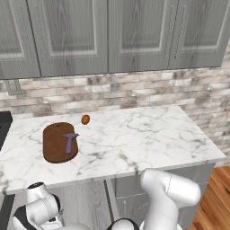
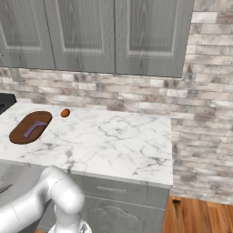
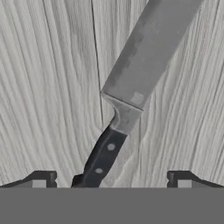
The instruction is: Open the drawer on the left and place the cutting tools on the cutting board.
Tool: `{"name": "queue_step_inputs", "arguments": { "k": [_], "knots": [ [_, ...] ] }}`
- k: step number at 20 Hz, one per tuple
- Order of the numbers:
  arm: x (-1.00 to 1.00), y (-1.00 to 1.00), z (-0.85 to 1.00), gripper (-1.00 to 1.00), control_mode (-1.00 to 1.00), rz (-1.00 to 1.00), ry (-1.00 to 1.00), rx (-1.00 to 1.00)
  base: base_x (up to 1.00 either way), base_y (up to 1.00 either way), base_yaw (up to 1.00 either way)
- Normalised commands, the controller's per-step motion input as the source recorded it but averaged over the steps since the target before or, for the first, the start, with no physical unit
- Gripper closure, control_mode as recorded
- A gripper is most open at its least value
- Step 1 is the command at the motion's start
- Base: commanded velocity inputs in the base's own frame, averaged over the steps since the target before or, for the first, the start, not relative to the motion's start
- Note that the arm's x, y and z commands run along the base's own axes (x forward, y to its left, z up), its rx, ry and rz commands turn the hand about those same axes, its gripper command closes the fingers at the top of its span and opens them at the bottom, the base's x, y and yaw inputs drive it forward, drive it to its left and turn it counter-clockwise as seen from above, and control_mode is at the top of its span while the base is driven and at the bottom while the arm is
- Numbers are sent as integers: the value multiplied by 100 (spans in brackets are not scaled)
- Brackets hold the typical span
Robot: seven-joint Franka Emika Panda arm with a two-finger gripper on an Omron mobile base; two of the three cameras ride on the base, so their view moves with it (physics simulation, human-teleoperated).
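The gripper [image 3: 111, 181], its jaws spread wide, hangs directly over the knife [image 3: 131, 96] lying on the drawer's grey floor [image 3: 43, 87], the dark handle between the fingertips for a grasp. The purple peeler [image 1: 69, 141] rests on the cutting board [image 1: 56, 148] on the counter [image 1: 143, 139], near a small orange-brown object [image 1: 85, 119].

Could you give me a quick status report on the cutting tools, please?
Tool open, straddling the knife handle on the drawer floor. Peeler already on the cutting board. Nothing in the way.
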Motion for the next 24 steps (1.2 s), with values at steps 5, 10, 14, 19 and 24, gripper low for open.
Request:
{"name": "queue_step_inputs", "arguments": {
  "k": [5,10,14,19,24],
  "knots": [
    [1,-1,0,-100,-100,0,0,0,0,0,0],
    [24,0,0,-100,-100,-1,0,0,0,0,0],
    [4,0,0,-100,-100,0,1,0,0,0,0],
    [6,0,-3,-100,-100,0,0,0,0,0,0],
    [10,0,-16,-100,-100,-1,0,0,0,0,0]
  ]
}}
